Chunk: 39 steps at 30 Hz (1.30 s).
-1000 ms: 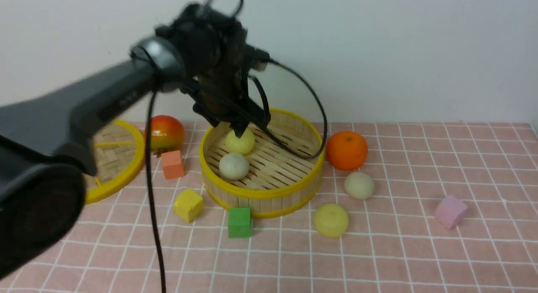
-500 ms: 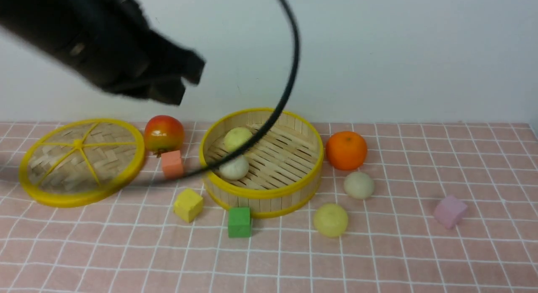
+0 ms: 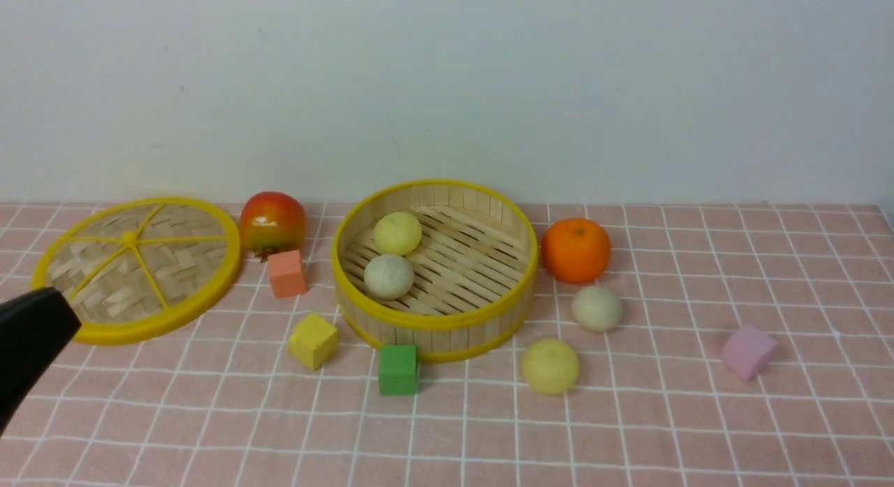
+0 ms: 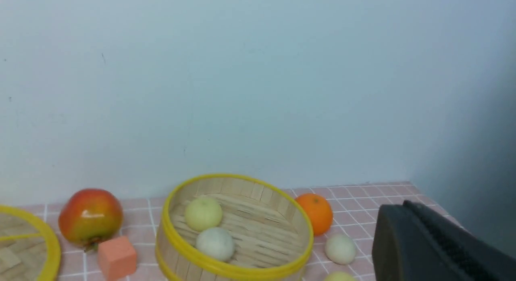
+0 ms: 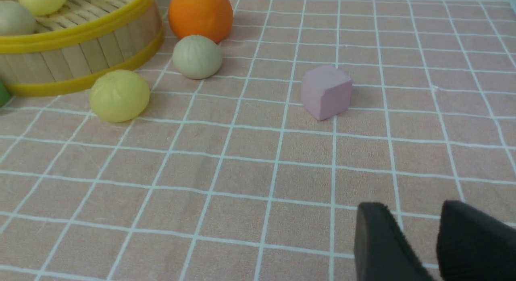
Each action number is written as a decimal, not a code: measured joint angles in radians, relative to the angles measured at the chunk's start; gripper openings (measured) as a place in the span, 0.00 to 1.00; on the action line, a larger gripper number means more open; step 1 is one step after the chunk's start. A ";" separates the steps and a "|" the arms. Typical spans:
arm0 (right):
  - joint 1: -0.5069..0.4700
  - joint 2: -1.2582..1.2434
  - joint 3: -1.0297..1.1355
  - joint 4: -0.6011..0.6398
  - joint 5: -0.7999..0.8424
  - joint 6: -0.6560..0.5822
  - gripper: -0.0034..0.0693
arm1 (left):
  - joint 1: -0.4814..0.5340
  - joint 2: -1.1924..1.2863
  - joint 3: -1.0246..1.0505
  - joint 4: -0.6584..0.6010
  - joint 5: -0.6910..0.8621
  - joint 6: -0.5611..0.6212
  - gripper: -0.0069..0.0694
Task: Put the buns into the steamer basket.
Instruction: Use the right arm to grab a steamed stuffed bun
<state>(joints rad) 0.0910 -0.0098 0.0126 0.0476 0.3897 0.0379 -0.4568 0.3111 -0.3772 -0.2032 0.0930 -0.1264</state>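
The steamer basket (image 3: 433, 324) stands mid-table with two buns on its slatted floor, a pale yellow bun (image 3: 397, 233) and an off-white bun (image 3: 388, 276). To its right on the cloth lie another off-white bun (image 3: 596, 308) and another pale yellow bun (image 3: 550, 365). My left gripper (image 4: 407, 207) is shut and empty, well back from the basket; a black part of that arm (image 3: 31, 333) shows at the front view's left edge. My right gripper (image 5: 415, 210) stands open over bare cloth, nearer the table's front than the two loose buns (image 5: 119, 95), holding nothing.
An orange (image 3: 575, 249) sits right of the basket, a persimmon (image 3: 272, 221) and the woven lid (image 3: 133, 267) to its left. Foam cubes lie about: salmon (image 3: 287, 273), yellow (image 3: 313, 341), green (image 3: 398, 369) against the basket's front, pink (image 3: 748, 351) far right. A wall stands behind.
My left arm rose from over the basket and swung away to the left, its gripper closing. The pale yellow bun it hovered over stays in the basket.
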 joint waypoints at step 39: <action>0.301 1.483 -1.115 0.178 0.618 -0.076 0.05 | 0.000 0.008 0.009 -0.010 0.161 -0.002 0.07</action>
<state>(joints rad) 0.3925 1.4734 -1.1028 0.2254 1.0076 -0.0379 -0.4568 0.3190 -0.3681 -0.2127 0.2538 -0.1286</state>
